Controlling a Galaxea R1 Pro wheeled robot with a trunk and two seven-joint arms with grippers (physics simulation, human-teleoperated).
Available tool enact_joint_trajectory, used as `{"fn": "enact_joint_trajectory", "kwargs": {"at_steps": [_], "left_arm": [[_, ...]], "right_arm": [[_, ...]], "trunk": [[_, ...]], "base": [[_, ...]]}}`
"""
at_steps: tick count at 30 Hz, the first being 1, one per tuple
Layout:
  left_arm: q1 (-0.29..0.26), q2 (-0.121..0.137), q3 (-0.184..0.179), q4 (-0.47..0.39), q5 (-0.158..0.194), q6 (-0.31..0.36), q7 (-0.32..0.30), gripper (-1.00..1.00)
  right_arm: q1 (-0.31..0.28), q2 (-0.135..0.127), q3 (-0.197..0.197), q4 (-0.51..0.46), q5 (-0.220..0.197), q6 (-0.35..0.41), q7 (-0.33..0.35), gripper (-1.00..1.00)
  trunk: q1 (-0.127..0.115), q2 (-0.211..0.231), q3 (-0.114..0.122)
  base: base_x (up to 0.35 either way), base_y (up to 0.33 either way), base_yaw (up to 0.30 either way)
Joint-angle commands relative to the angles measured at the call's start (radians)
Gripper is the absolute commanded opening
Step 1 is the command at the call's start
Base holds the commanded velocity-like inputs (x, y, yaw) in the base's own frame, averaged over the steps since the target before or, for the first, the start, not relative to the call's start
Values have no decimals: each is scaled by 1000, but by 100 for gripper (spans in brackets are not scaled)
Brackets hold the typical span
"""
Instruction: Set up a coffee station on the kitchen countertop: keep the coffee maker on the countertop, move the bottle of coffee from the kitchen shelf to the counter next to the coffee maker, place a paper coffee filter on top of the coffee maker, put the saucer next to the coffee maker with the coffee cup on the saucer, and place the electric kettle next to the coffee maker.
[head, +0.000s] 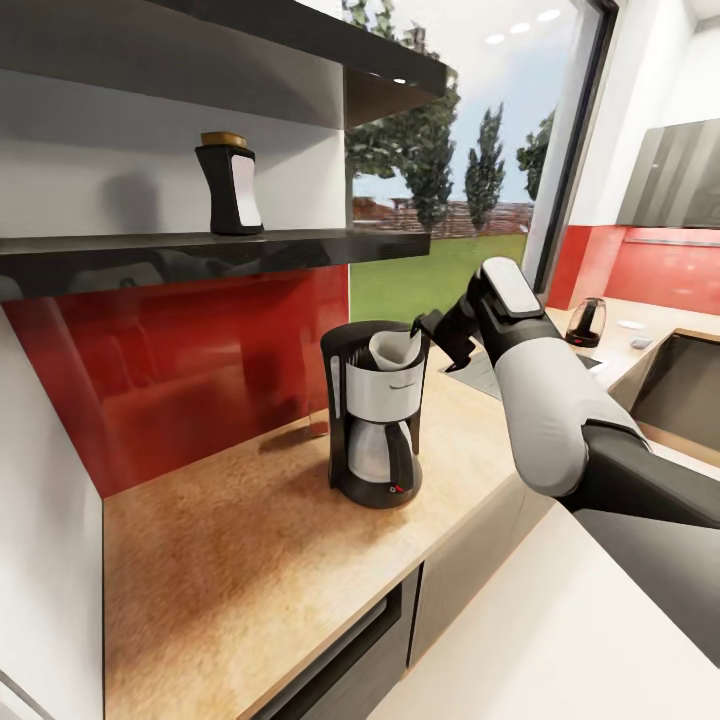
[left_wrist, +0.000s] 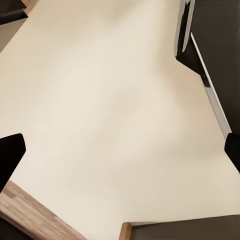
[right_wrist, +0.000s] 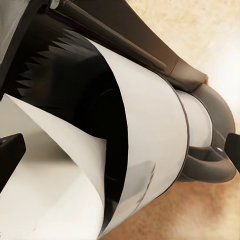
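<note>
The coffee maker (head: 373, 420) stands mid-table near the red backsplash, a paper filter (head: 392, 347) sitting in its top. The right hand (head: 437, 330), released, hangs just beside it. The coffee bottle (head: 231, 187) stands on the shelf (head: 300, 243).

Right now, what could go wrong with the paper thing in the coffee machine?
The filter sits tilted in the top of the coffee maker, leaning toward the right gripper. The gripper is open and very close beside it, so pulling back carelessly might catch the paper and drag it out. A bump could also nudge the coffee maker along the counter. The coffee bottle on the shelf is not at risk here.
</note>
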Motion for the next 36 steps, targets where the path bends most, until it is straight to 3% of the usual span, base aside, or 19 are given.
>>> {"fn": "enact_joint_trajectory", "kwargs": {"at_steps": [1,7,17,27,36], "left_arm": [[0,0,2,0,1,0,2,100],[0,1,2,0,1,0,2,100],[0,1,2,1,2,-1,2,100],[0,-2,2,-1,0,-2,2,100],[0,-4,3,-4,0,-3,3,100]], "right_arm": [[-1,1,-5,-2,-3,6,-7,100],[-1,1,-2,-34,-5,6,-8,100],[-1,1,-1,-202,-7,8,-11,100],[-1,1,0,-283,-9,14,-9,100],[2,1,-1,-322,-3,74,-7,100]], "trunk": [[1,-2,-2],[1,-2,-2],[1,-2,-2],[1,-2,-2],[1,-2,-2]], "base": [[0,0,0],[0,0,0],[0,0,0],[-1,-7,0],[-70,-229,0]]}}
